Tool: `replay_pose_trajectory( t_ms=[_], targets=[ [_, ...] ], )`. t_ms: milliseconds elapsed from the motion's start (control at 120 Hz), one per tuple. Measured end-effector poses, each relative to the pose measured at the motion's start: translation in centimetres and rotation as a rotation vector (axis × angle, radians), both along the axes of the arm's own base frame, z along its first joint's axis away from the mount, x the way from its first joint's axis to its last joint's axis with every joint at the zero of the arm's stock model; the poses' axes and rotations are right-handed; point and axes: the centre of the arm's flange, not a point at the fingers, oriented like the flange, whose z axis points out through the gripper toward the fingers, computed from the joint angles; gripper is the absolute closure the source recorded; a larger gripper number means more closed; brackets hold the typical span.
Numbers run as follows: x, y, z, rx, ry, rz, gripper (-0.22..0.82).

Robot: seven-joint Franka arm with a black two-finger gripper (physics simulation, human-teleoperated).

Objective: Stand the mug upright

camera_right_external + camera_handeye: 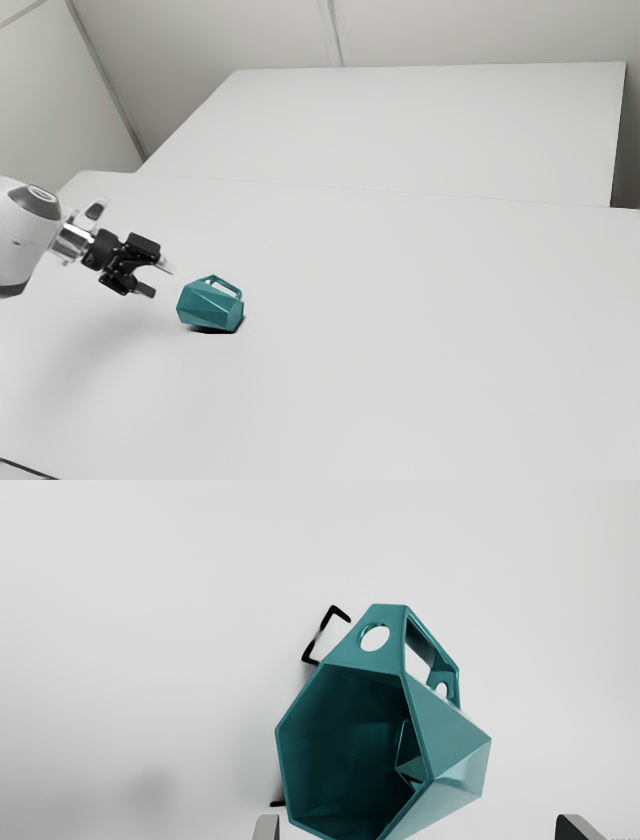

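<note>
In the exterior view the black gripper [158, 279] hangs above the table, at the exterior view's left of the teal mug [211, 304] and apart from it. The faceted mug lies on its side on the table, its handle pointing up. In the wrist view the mug [450, 730] has its open mouth facing the camera, with the handle above the mouth. The gripper [417, 827] is open, its fingertips wide apart with the mug beyond them and nothing held.
The white table [420, 330] carries the mug. Behind it stands another white surface [400, 125], with pale walls around. A dark line crosses the exterior view's lower left corner.
</note>
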Motion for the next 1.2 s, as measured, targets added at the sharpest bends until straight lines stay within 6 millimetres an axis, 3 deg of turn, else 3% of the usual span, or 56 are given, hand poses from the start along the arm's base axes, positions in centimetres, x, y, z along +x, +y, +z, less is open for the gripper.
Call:
replay_pose_trajectory(
  t_ms=[292, 1200],
  targets=[
    [0.4, -0.4, -1.0, -0.025, -0.038, -0.018, 0.0],
    [2.5, -4.9, -4.4, -0.09, -0.116, -0.101, 0.0]
  ],
)
